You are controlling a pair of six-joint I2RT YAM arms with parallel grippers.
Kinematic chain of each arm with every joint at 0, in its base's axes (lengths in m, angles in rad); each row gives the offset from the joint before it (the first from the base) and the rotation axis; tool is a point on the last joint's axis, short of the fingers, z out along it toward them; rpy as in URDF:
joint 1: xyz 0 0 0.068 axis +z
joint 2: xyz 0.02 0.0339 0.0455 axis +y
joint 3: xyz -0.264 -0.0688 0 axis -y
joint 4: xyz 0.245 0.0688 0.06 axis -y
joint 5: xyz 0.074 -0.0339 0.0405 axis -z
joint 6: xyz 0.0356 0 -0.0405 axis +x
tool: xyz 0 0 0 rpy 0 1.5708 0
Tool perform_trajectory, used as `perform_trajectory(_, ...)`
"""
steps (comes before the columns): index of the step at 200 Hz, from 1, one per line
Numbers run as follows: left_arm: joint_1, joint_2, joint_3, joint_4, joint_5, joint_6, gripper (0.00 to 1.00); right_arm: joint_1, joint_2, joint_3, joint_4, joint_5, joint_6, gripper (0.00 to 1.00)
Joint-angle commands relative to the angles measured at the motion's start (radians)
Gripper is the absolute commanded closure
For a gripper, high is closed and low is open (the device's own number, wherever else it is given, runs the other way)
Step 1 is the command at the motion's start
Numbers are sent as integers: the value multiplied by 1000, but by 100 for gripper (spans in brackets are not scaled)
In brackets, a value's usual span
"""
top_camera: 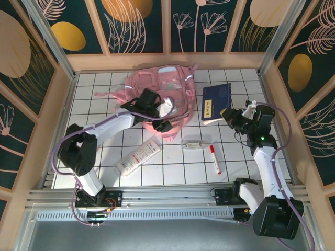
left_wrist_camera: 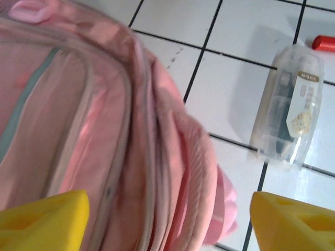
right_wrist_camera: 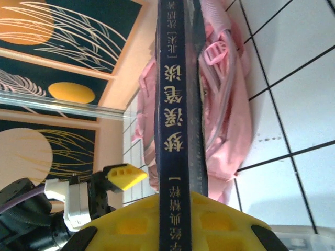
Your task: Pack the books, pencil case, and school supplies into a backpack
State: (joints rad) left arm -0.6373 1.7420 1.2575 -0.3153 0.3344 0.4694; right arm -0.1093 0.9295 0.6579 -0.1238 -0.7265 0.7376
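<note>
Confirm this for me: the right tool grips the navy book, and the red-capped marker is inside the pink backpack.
One part is wrong. The right tool does grip the navy book, but the red-capped marker is not inside the pink backpack. The top external view shows it lying on the white tiled table, apart from the bag.

White tiled table (top_camera: 94,83), floral wall panels (top_camera: 131,23)

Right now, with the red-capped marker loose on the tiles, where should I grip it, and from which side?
I'd grip the marker at mid-barrel, straight down from above, jaws across its narrow width. It lies flat, long axis running near to far, apart from the clear case.
</note>
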Motion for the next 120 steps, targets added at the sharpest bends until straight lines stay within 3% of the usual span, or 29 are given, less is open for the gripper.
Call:
perform_trajectory(1, -37, 68, 78, 4, -76, 44, 46, -31, 4, 53, -76, -3, -112, 100)
perform_trajectory(30, -42, 161, 156, -9, -135, 6, 70, -56, 14, 65, -82, -9, -130, 100)
perform_trajectory(54, -47, 207, 197, -57, -94, 20, 68, -72, 28, 85, -101, -18, -157, 100)
perform_trajectory(84, -51, 249, 254, -103, -34, 4, 53, -97, 53, 104, -114, -35, -179, 100)
perform_trajectory(95, -51, 268, 270, -101, -65, -21, 56, -105, 58, 107, -107, -43, -178, 100)
perform_trajectory(120, -51, 308, 305, -84, -190, -71, 75, -111, 67, 114, -102, -57, -174, 100)
